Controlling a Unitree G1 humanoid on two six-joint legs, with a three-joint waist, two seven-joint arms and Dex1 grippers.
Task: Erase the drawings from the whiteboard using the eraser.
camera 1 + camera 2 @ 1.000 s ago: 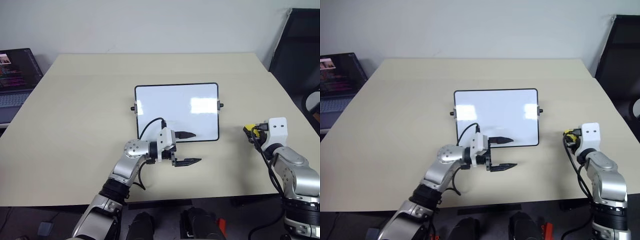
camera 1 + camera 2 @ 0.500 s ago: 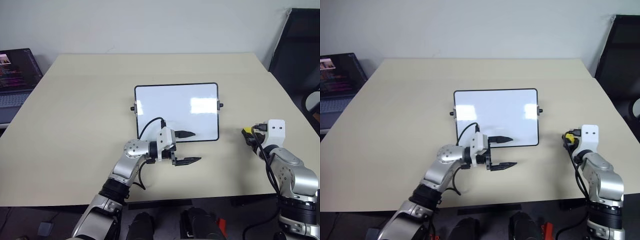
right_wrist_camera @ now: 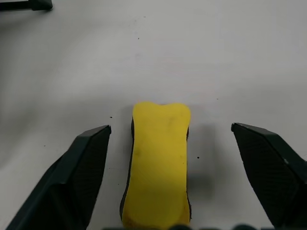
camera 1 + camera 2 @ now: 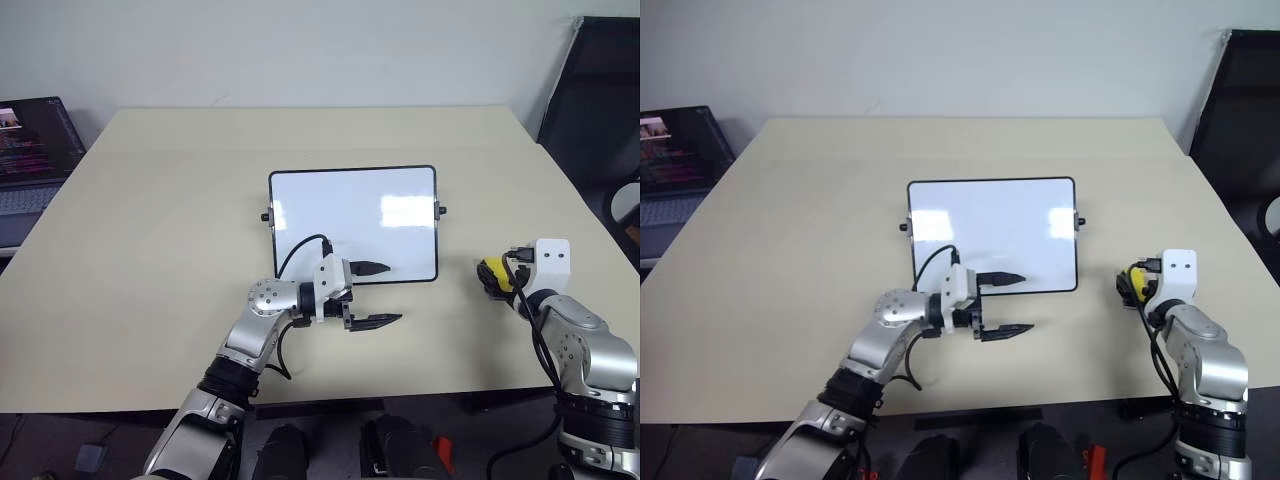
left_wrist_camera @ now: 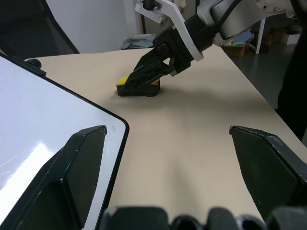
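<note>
Eraser (image 3: 158,163) lies flat on the table (image 4: 150,250), yellow face up, dark underside down, near the table's right edge and well right of the whiteboard's lower right corner. My right gripper (image 4: 497,277) sits straight over it: in the right wrist view the block runs lengthwise between my two black fingers (image 3: 84,167), with bare table showing on both sides of it. Neither finger touches the eraser, so that hand is released, spread wide and gripping nothing. From the left wrist view I see the same thing side-on: the right gripper's fingers angle down at the eraser, which rests on the tabletop by itself.

Whiteboard (image 4: 352,222) lies flat around the table's middle, black frame, small knobs on its two short sides. Its surface reads clean white to me apart from glare patches; I cannot make out any pen marks on it.

My left gripper (image 4: 375,294) hangs just off the whiteboard's near edge, pointing across toward the right side of the table. Its fingers are spread apart, one over the board's lower edge, one over bare table in front of it, nothing between them.

Laptop (image 4: 30,165) sits beyond the table's left edge.
</note>
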